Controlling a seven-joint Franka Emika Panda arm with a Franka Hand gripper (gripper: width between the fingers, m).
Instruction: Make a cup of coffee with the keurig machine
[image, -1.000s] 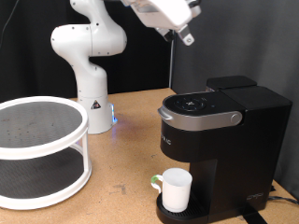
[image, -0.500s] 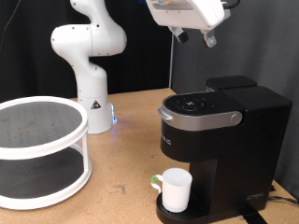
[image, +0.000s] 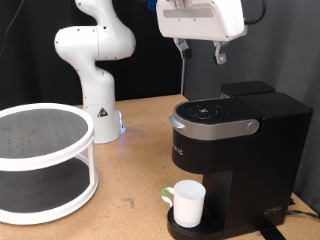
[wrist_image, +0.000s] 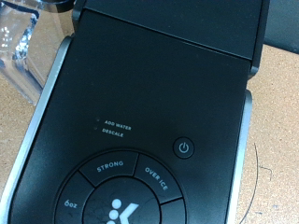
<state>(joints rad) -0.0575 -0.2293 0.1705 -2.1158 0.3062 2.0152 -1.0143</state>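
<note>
The black keurig machine (image: 235, 150) stands at the exterior view's right, lid closed, silver-grey handle toward the front. A white mug (image: 187, 203) with green on its handle stands on its drip tray under the spout. My gripper (image: 200, 50) hangs in the air well above the machine's top, fingers (image: 219, 53) pointing down and spread apart, holding nothing. The wrist view looks straight down on the machine's top (wrist_image: 159, 103), with the power button (wrist_image: 184, 147) and the STRONG and OVER ICE buttons (wrist_image: 121, 182); my fingers do not show there.
A white two-tier round shelf (image: 40, 160) stands at the exterior view's left. The arm's white base (image: 97, 90) is behind it on the wooden table (image: 130, 160). A clear water tank (wrist_image: 23, 47) shows beside the machine in the wrist view.
My gripper has swung from a tilted pose to level, fingers pointing straight down, and has shifted slightly over the machine. The mug and machine have not moved.
</note>
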